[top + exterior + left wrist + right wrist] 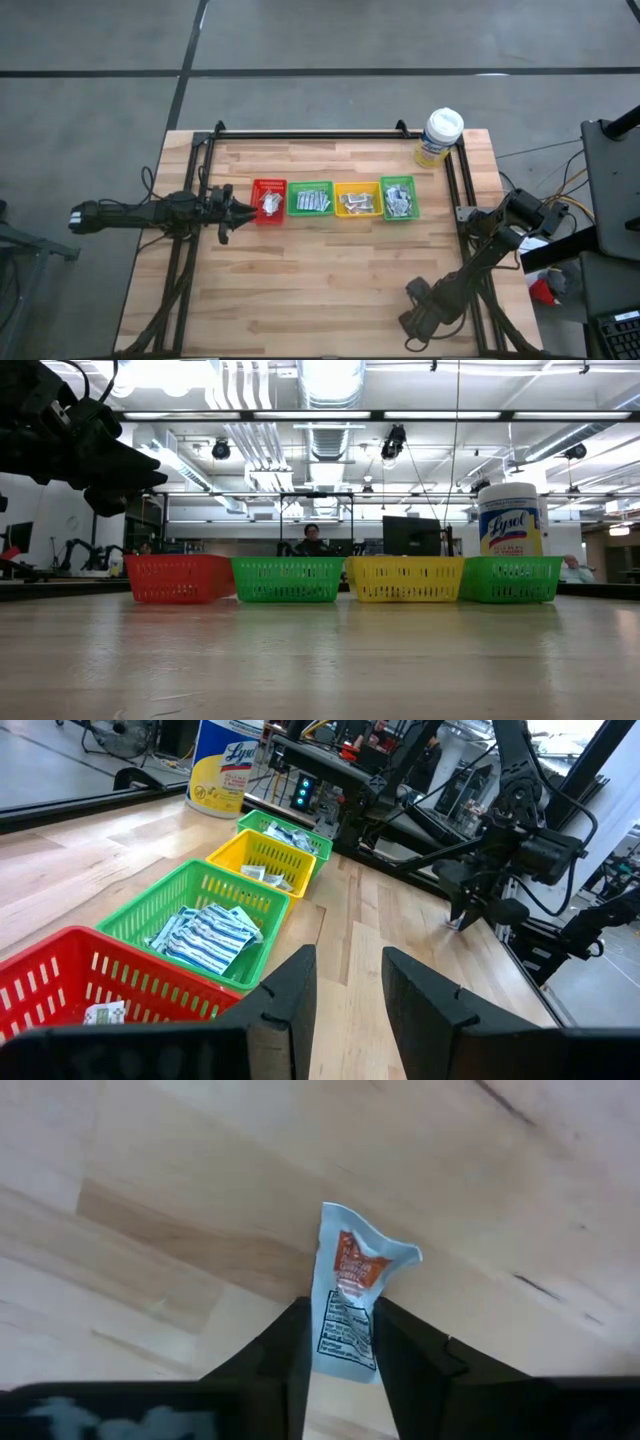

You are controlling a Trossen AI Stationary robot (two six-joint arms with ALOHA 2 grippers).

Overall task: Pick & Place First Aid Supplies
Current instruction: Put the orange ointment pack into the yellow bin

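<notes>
White-red sachet between right gripper fingers — flat on table

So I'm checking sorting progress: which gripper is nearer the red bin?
Left. The left gripper hovers right beside the red bin; the right gripper sits far off, near the table's front edge.

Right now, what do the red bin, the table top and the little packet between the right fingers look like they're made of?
Red bin: plastic, by its glossy moulded slotted walls. Table top: wood, with visible grain, jointed planks and a light sheen. Packet: probably paper or foil-lined wrap, since it is thin, printed and crinkled at the top.
</notes>
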